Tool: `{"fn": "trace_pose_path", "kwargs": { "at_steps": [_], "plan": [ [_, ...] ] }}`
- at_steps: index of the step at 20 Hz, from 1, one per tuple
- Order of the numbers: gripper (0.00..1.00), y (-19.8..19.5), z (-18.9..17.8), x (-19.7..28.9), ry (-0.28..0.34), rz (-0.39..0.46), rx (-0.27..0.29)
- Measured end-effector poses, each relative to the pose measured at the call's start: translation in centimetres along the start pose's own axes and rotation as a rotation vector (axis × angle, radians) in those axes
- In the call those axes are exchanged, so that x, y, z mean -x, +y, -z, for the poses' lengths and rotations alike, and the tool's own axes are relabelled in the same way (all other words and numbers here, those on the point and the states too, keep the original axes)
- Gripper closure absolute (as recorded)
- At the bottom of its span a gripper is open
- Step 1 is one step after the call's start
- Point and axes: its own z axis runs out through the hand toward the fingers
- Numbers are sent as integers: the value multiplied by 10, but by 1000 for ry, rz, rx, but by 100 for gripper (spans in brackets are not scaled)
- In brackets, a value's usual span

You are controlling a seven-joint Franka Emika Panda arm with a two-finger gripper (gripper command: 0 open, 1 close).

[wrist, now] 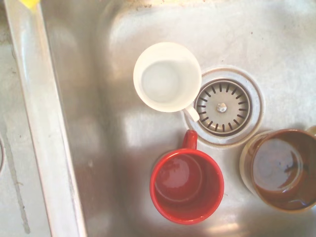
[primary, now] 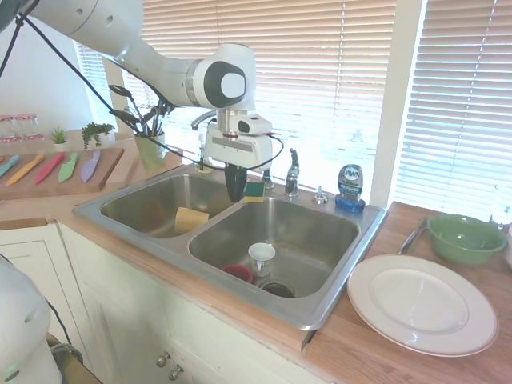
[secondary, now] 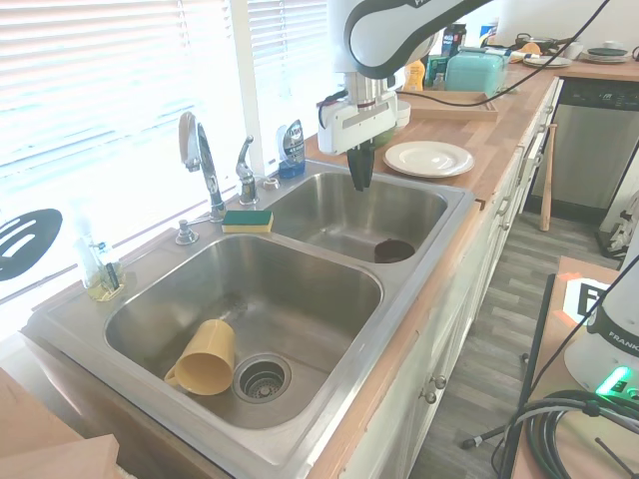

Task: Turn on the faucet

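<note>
claw (secondary: 360, 182) clenched, empty, hovering over the sink (secondary: 451, 228). approach faucet (secondary: 203, 160) lever (secondary: 245, 165) side-on, push gently, avoid sponge (secondary: 248, 221).

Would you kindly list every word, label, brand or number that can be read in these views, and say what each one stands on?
"FRANKA", cut off at the picture's edge: on the white robot base.
Large black mark, perhaps "F", only partly in view: on the white floor sign.
Label on the blue dish-soap bottle: "DAWN".
Mugs in the wrist view: no print.
</note>
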Motion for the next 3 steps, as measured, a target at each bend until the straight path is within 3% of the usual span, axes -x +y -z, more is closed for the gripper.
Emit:
{"fn": "trace_pose_path", "kwargs": {
  "at_steps": [3],
  "plan": [
    [0, 1, 2, 0, 2, -1, -3]
  ]
}}
